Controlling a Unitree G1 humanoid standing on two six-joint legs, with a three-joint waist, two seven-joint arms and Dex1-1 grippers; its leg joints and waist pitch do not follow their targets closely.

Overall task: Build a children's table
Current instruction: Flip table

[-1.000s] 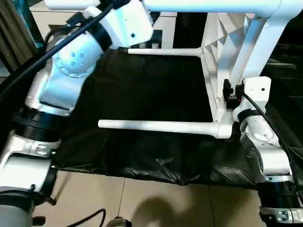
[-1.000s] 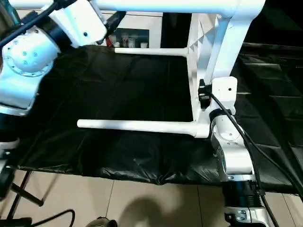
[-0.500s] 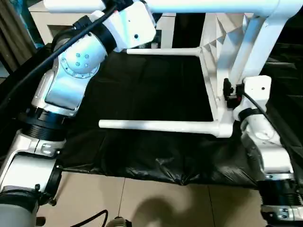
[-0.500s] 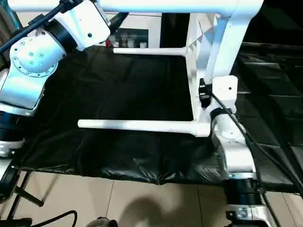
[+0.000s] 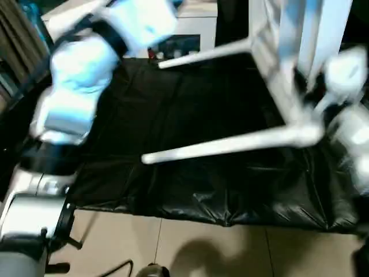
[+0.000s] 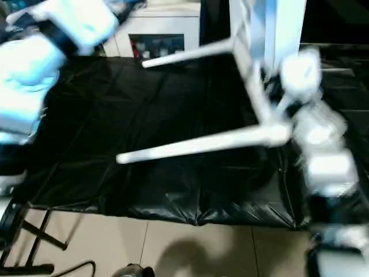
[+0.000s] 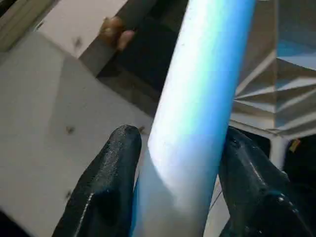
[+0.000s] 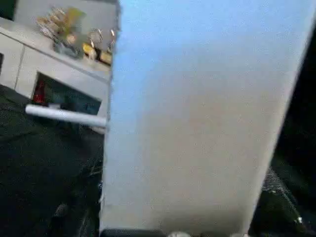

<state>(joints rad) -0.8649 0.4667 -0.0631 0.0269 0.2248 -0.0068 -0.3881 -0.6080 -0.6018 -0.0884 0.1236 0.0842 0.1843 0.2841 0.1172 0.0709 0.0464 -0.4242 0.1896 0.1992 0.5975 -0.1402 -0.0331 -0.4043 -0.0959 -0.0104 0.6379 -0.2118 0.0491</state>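
The children's table point(image 5: 288, 63) is hanging on its side above the black sheet point(image 5: 173, 104) of the work table. Its top is standing almost upright at the robot's right, and its legs are pointing toward the robot's left. The near leg point(image 5: 230, 145) and the far leg point(image 5: 202, 55) are both slanting, not level.

The left claw point(image 7: 177, 163) is clamping one leg point(image 7: 197, 98), with a black finger point(image 7: 113, 173) pressing on each side of the tube. The right claw point(image 5: 305, 92) is sitting at the edge of the top, gripping it.

It seems to me the robot is turning the whole piece to set it on its legs. To do this well, both arms should be moving together and slowly. The held leg is working as a long lever on its socket, so a fast twist could be pulling it loose. The free legs should be staying clear of the sheet during the turn.
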